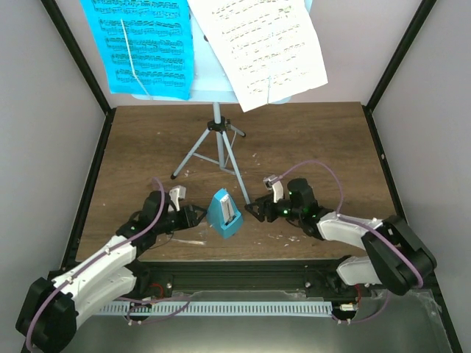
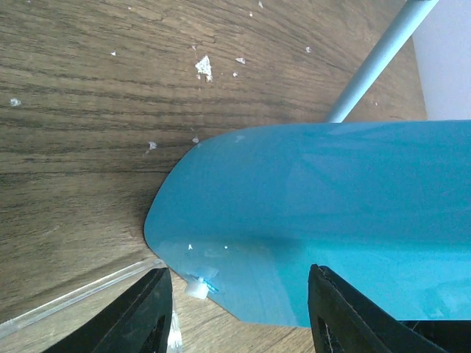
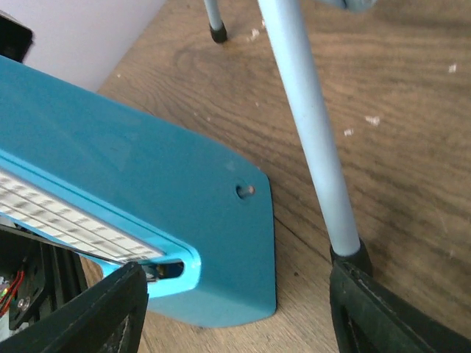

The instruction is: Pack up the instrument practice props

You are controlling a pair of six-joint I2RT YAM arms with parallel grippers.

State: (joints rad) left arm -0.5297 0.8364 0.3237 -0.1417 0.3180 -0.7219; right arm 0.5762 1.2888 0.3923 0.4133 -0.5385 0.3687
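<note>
Teal metronome [image 1: 223, 215] is standing at the near edge of the table [image 1: 309, 140], just in front of the music stand [image 1: 215, 125] legs, long axis pointing up. Both arms are flanking it: left gripper [image 1: 194, 215] just beside its left face, right gripper [image 1: 254, 209] just beside its right, approx equally near. Both pairs of fingers are standing parted w/ the body btwn them; prob no contact yet, hard to tell. Music sheets [image 1: 143, 44] are sitting on the stand, far side.

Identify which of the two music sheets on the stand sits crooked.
The white sheet: it is turned askew, while the cyan sheet to its left hangs nearly square.
</note>
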